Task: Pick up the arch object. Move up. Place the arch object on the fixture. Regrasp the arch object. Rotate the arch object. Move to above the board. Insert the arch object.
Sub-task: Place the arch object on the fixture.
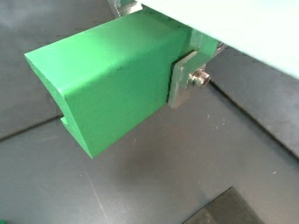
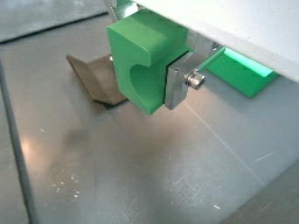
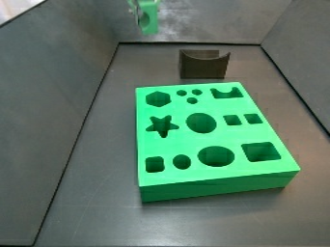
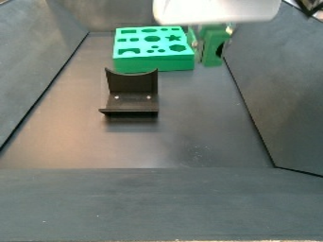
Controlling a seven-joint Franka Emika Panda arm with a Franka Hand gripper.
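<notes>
My gripper is shut on the arch object, a small bright-green block with a curved notch in one face. One silver finger presses flat on the block's side; the opposite finger is mostly hidden. The arch object hangs well above the dark floor. In a side view it sits high at the back; in a side view it hangs under the white gripper body, beside the board. The dark fixture stands on the floor beyond the board, a large green slab with shaped holes.
Grey walls enclose the dark floor on all sides. The fixture and the board stand in line along the middle. Both appear below the held block, the fixture and a corner of the board.
</notes>
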